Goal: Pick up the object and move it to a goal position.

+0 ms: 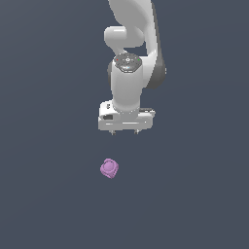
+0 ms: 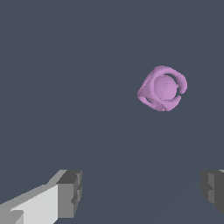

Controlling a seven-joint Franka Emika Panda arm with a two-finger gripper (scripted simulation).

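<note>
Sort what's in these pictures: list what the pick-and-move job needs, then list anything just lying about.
Part of the job:
- the pinkish-purple lump, lying free on the dark ground, not yet grasped
- the claw, open, apart from the lump, nothing between its fingers

Just lying about:
- no loose thing shows in either view; no goal marker shows either

The small pinkish-purple rounded blocky lump lies alone on the flat surface, at about seven o'clock from the white arm's pincer in the exterior view, clearly apart from it, nothing between them.
</note>
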